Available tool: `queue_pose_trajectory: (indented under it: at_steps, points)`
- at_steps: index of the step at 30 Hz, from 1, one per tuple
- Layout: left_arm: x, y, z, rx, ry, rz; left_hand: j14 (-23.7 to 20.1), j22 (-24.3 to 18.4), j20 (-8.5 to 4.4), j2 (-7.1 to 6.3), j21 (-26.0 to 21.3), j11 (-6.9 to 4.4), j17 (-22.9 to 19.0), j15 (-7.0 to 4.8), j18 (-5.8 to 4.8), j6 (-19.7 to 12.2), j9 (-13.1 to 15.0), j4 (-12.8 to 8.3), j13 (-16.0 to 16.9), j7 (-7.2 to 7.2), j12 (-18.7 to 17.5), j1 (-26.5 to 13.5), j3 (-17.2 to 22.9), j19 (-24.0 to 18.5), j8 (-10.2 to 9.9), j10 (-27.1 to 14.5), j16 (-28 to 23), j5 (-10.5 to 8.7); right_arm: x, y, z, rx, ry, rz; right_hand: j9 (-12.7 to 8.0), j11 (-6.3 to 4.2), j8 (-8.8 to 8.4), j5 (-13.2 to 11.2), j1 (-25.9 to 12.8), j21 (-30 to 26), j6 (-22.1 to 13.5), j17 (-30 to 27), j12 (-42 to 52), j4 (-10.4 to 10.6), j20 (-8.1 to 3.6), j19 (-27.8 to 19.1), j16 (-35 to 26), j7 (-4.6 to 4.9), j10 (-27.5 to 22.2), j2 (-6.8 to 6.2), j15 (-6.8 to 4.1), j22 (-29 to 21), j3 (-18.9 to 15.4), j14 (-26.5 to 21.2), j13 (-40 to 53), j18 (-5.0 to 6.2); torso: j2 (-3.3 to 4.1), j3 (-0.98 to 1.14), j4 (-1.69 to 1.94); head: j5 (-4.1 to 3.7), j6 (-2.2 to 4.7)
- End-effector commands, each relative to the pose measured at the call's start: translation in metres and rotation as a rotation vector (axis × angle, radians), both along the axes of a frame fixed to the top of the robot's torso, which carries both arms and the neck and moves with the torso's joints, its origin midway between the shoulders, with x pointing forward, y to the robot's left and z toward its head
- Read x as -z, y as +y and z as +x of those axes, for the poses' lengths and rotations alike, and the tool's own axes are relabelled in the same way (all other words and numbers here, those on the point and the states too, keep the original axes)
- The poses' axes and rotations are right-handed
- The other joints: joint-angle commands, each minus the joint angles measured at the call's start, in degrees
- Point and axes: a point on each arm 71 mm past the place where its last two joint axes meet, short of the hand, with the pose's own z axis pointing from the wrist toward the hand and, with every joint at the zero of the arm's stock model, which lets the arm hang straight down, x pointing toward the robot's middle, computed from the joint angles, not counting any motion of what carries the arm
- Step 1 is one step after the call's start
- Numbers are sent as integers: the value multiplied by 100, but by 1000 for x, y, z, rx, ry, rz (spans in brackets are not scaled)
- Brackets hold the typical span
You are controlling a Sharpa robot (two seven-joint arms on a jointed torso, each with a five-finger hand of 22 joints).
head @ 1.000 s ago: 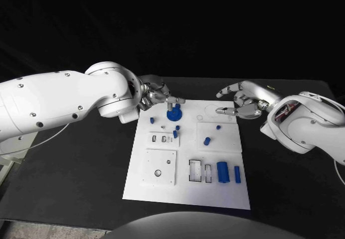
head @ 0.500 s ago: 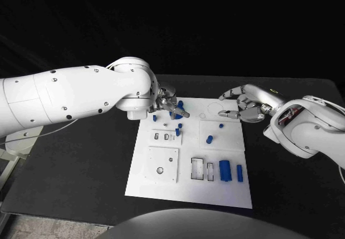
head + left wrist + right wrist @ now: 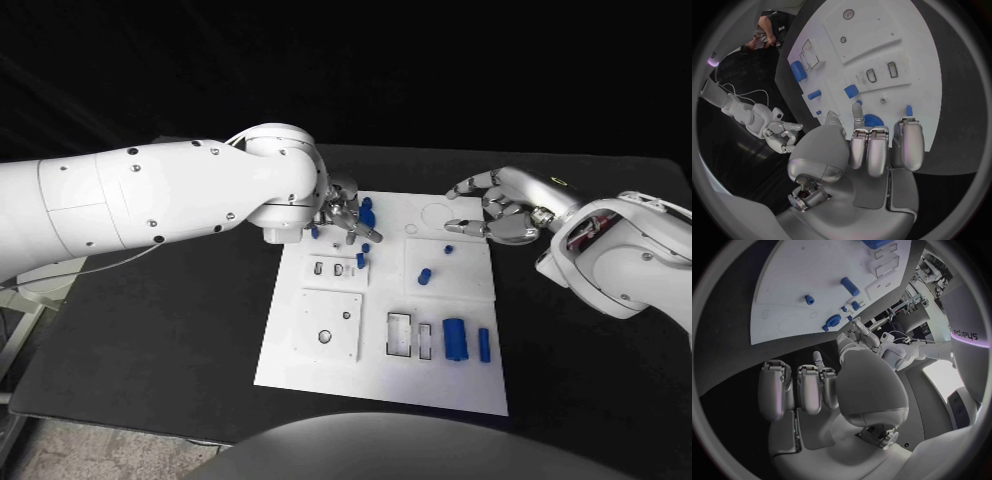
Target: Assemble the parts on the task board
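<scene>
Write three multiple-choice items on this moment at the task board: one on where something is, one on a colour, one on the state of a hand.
1. Where is the left hand?
A. Over the far left corner of the task board, at the blue gear
B. Over the board's near edge
C. Off the table

2. What colour is the large cylinder lying near the board's near right side?
A. Red
B. Blue
C. Yellow

3. What is the state of the right hand?
A. It grips the large cylinder
B. It presses flat on the board
C. It holds nothing, fingers curled, at the board's far right corner

Answers:
1 A: the head view shows its fingers at the gear on the far left.
2 B: it matches the other blue parts.
3 C: the right wrist view shows no part in its fingers.
</scene>
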Motion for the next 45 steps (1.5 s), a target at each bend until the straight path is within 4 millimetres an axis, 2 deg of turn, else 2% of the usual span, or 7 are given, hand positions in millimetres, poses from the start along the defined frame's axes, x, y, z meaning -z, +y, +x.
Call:
queue_pose_trajectory:
  at_steps: [1,8,14,22,25,31,45]
  points:
    - [2,-1,1,-7,-14,0,589,301,-19,4,-22,-67,1508,-27,-98,32,0,-11,1491,10,-20,-43,49,-9,-73,638,14,38,2,0,0,-7,4,-18,-7,32,20,39,0,14,45,902,23,-22,42,209,3,7,600,80,50,1081,21,480,1508,-61,-11,4,-8,17,-1]
    - [9,-6,0,-12,-3,-12,589,296,-14,0,-41,-65,1508,-24,-95,164,20,-39,1491,7,-20,9,136,-9,-313,638,14,255,3,-1,0,-5,9,-22,-9,32,20,44,-1,8,47,893,23,-23,42,207,-5,8,600,85,50,1079,21,478,1508,-60,-17,7,-9,-1,-1]
    - [17,-6,-1,-15,12,-14,589,305,-18,-26,-46,-78,1508,-31,-95,254,79,-72,1491,-8,-20,69,195,1,-407,638,14,410,4,0,0,-6,12,-22,-10,32,21,47,-2,3,50,887,23,-23,42,205,-11,9,600,87,51,1077,21,477,1508,-58,-9,0,-17,-3,-1]
    - [23,1,-4,-24,22,-8,589,323,-35,-64,-48,-105,1508,-52,-98,382,238,-90,1491,-45,-20,96,238,19,-374,638,14,452,6,-2,0,-3,17,-27,-12,33,22,51,-4,1,54,882,23,-24,42,204,-16,10,600,91,51,1076,21,476,1508,-58,-13,-1,-13,-13,-1]
    - [25,3,-4,-27,22,-6,589,329,-56,-94,-53,-132,1508,-76,-98,416,431,-88,1491,-72,-20,95,265,26,-304,638,14,452,6,-2,0,-2,19,-28,-13,33,22,51,-5,-2,55,876,10,-24,43,203,-21,11,590,92,51,1075,20,475,1499,-57,-18,-3,3,-23,-1]
    - [27,6,-5,-32,20,-6,589,325,-87,-128,-71,-161,1508,-105,-96,388,780,-69,1491,-101,-20,80,313,24,-206,638,14,447,7,-2,1,-4,23,-30,-14,33,23,53,-7,-7,57,870,-24,-24,43,201,-27,12,562,93,51,1073,19,473,1475,-56,-13,-6,-2,-18,-1]
    - [30,5,-10,-22,31,-12,589,278,-95,-134,-100,-166,1508,-111,-83,347,908,-49,1491,-103,-20,64,332,-14,-206,638,14,431,10,-2,1,-3,30,-34,-27,36,26,51,-40,-15,76,857,-56,-18,44,198,-39,15,538,106,53,1072,5,470,1452,-54,-16,-8,-8,0,-1]
